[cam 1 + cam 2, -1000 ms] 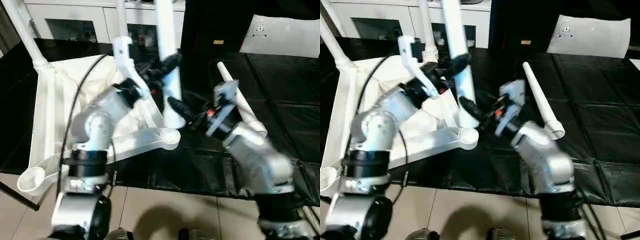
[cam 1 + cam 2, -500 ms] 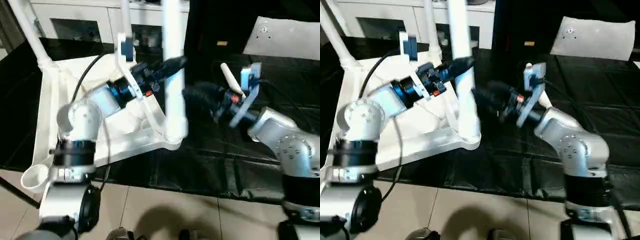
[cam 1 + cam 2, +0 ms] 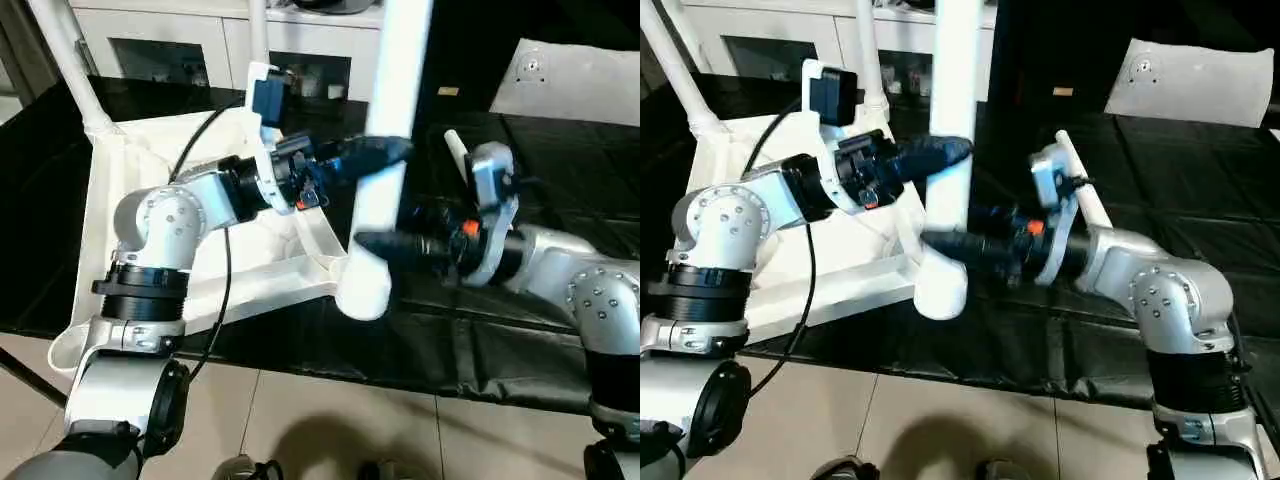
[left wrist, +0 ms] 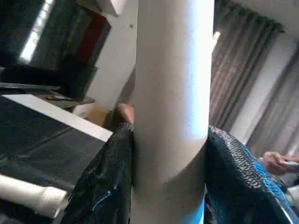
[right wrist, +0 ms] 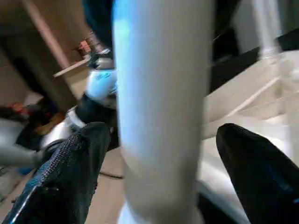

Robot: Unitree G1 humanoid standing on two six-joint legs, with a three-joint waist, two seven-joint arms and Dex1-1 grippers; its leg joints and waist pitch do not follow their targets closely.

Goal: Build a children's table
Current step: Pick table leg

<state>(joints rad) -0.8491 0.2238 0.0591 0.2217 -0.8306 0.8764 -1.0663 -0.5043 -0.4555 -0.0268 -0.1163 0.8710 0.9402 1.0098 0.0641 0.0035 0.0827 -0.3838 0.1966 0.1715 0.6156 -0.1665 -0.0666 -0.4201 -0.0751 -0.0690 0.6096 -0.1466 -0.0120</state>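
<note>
Since the earlier frames the white leg (image 3: 385, 160) has swung from standing near the tabletop's corner to hanging tilted at centre frame, its wide round end lowest, just past the tabletop's right edge. Over that time the right forearm has swung from a slant and now reaches in level toward the leg.

Left tool (image 3: 385, 152) is clenched on the leg partway up; in the left wrist view its black fingers (image 4: 105, 186) press against both sides of the white tube. Right tool (image 3: 940, 243) stands released, its fingers (image 5: 70, 168) spread wide on either side of the leg's lower part with gaps showing, so no grip there.

Upside-down, the white tabletop (image 3: 110, 230) lies at the left of the frame on the black counter, ribbed underside up. Two legs already stand in its far corner sockets: one (image 3: 65, 60) at upper left, leaning, another (image 3: 258, 30) at top centre. One loose leg (image 3: 1085, 195) lies on the counter behind the right forearm. A white sheet (image 3: 585, 80) sits at upper right.
</note>
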